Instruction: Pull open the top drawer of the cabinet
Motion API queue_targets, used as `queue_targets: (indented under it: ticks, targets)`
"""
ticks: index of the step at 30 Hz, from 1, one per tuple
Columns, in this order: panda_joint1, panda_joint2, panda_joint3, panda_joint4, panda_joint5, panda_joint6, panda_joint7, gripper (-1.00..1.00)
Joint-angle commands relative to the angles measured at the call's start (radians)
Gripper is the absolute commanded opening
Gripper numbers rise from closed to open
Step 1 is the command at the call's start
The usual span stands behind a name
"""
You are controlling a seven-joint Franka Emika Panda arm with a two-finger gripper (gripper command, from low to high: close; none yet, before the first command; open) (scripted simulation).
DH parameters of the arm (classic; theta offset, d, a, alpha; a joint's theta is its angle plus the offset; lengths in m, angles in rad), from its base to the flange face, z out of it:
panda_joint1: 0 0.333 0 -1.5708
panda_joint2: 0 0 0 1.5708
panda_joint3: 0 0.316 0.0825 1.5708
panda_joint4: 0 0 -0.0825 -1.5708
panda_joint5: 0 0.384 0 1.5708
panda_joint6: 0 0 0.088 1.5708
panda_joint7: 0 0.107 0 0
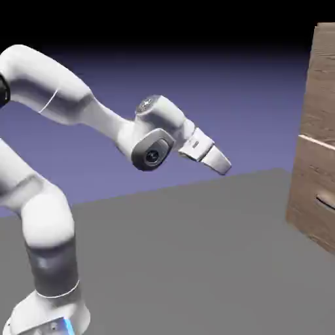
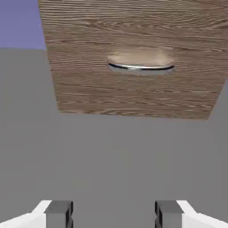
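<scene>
open tool (image 1: 222, 167), wood-grain cabinet (image 1: 317, 144), apart

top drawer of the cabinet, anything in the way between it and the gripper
Nothing visible stands between the gripper and the cabinet; the exterior view shows open air there. The top drawer's handle isn't identifiable in either view, so the last stretch can't be judged.

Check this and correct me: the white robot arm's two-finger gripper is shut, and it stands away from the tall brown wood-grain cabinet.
One thing is wrong: the two-finger gripper of the white robot arm is open, its grey fingertips wide apart in the hand view. The rest holds: it stands away from the tall brown wood-grain cabinet.
</scene>
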Motion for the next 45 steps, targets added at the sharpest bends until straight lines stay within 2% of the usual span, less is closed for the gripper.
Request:
queue_targets:
  ticks: [1, 38, 40, 45]
  targets:
    - [-0.008, 0.03, 0.01, 0.036, 0.002, 0.012, 0.033, 0.0]
    - [-0.318, 1.127, 0.397, 1.377, 0.067, 0.458, 1.262, 0.0]
    - [-0.322, 1.141, 0.402, 1.395, 0.068, 0.464, 1.278, 0.0]
    - [-0.26, 1.193, 0.354, 1.523, 0.285, 0.409, 1.08, 0.0]
